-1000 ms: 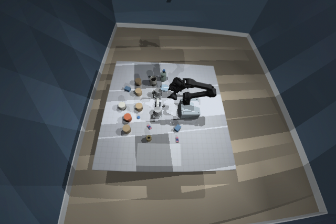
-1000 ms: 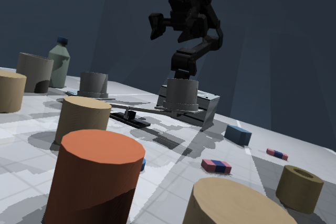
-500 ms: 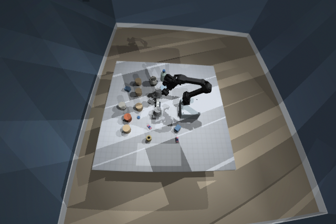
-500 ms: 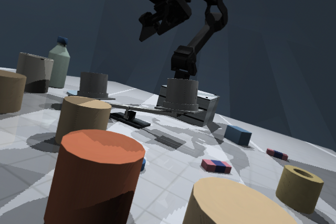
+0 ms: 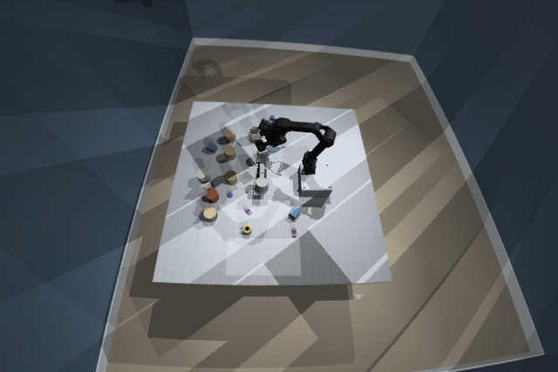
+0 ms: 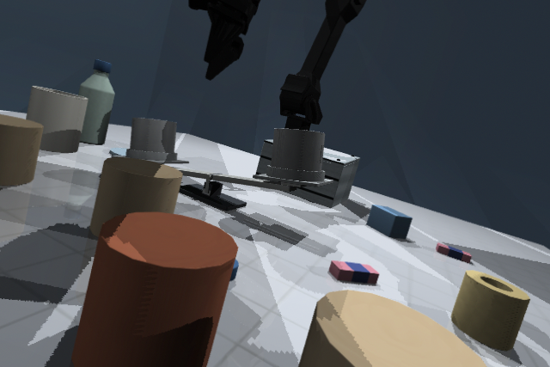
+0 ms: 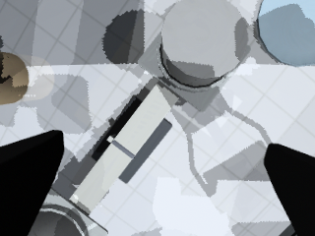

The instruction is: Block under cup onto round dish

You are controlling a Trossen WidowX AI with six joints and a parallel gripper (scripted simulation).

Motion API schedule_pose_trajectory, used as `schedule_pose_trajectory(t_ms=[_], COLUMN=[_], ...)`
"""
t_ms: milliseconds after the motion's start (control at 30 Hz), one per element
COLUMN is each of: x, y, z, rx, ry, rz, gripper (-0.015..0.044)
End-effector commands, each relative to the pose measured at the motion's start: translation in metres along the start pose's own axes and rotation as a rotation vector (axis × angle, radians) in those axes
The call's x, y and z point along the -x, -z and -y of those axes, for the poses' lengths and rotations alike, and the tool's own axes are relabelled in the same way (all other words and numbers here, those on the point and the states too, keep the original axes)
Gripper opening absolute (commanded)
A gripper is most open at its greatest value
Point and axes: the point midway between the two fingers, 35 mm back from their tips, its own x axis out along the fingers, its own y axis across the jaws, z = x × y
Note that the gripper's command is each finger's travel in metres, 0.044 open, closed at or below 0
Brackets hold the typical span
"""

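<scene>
High above the far end of the small grey beam balance (image 6: pixel 230 180), the black arm's gripper (image 6: pixel 222 50) hangs with its fingers spread wide and nothing between them. Judging by the tilt, the beam dips toward the far grey cup, so the block, not visible anywhere, likely sits under that one. And the wrist view centres the far grey cup (image 7: pixel 199 38), riding on the lowered end. That looks the right line-up, but touch the wrong cup and it's over. The round pale-blue dish (image 7: pixel 289 20) lies just beside that far cup, so the drop spot is close. Around the balance stand tan cylinders (image 6: pixel 133 194), an orange-brown cylinder (image 6: pixel 155 287), a green bottle with a blue cap (image 6: pixel 98 103), a blue box (image 6: pixel 390 219) and pink-and-blue striped blocks (image 6: pixel 354 272), all well apart from the cups.
</scene>
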Motion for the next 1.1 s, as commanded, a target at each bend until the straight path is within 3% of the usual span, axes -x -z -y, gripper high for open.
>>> schedule_pose_trajectory(t_ms=[0,467,1067], x=[-0.014,-0.077,-0.098], y=[-0.015,-0.054,-0.051], z=[0.001,0.018,0.022], rx=[-0.128,-0.534,-0.539], ry=[0.051,0.231,0.234], rz=[-0.029,-0.122,-0.124], gripper=[0.0440,0.0440,0.0440])
